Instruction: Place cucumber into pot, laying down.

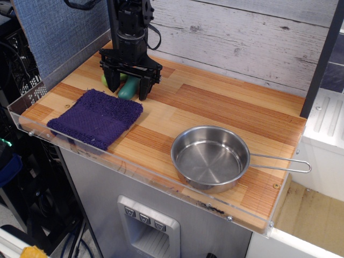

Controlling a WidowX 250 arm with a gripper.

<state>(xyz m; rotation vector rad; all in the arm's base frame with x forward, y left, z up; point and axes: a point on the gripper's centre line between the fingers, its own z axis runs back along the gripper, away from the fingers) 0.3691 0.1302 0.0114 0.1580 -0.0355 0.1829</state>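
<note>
The dark teal-green cucumber (pixel 128 89) lies on the wooden table top at the back left, just behind the purple cloth. My black gripper (pixel 129 87) has come down over it, open, with one finger (pixel 114 80) on its left and the other on its right; the cucumber shows between them. I cannot tell whether the fingers touch it. The shiny steel pot (pixel 179 143) stands empty at the front right, its wire loop handle (pixel 282 164) pointing right.
A purple cloth (pixel 95 117) lies at the front left. The lime-green spatula handle (pixel 105 79) peeks out left of the gripper, close to the cucumber. A clear acrylic rim (pixel 134 171) edges the table; a plank wall stands behind.
</note>
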